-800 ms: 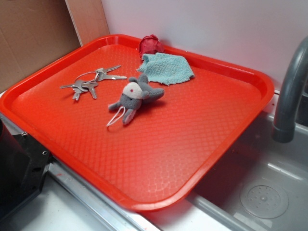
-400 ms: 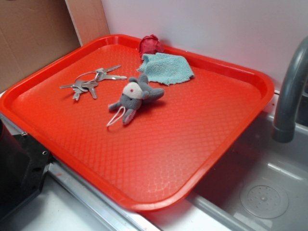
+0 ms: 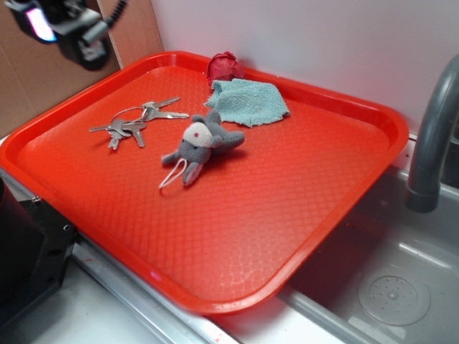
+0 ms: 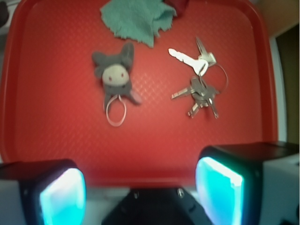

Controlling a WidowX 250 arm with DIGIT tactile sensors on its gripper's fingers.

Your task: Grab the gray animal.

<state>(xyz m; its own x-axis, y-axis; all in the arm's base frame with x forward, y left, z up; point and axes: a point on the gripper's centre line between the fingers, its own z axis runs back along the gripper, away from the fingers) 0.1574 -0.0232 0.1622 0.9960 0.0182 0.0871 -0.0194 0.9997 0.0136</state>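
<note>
A small gray animal point(image 3: 202, 145) lies near the middle of a red tray point(image 3: 272, 215), face up, its whitish face and tiny red nose toward the ceiling and its thin white cord loop point(image 3: 173, 174) trailing onto the tray's textured floor. The tray sits propped over the edge of a metal sink point(image 3: 391, 287), beside a gray faucet point(image 3: 432, 136).

The gripper point(image 3: 68, 25) hangs high over the tray's far left corner, well apart from the toy and touching nothing; from the exterior view it appears only as a blurred dark shape against the cardboard backdrop point(image 3: 43, 64). Seen from the wrist camera, its two fingers point(image 4: 56, 192) stand spread wide at the bottom of the frame with empty space between them, so the jaws are plainly parted and carry nothing. In that view the toy lies ahead of the fingers and toward the left one, out beyond the fingertips.

A bunch of silver keys point(image 3: 133, 120) rests on the tray just to one side of the toy, not touching it. A crumpled teal cloth point(image 3: 249, 101) lies just behind the toy, near the tray's back rim, with a dark red object point(image 3: 224, 67) tucked behind it against the white wall point(image 3: 323, 36).
</note>
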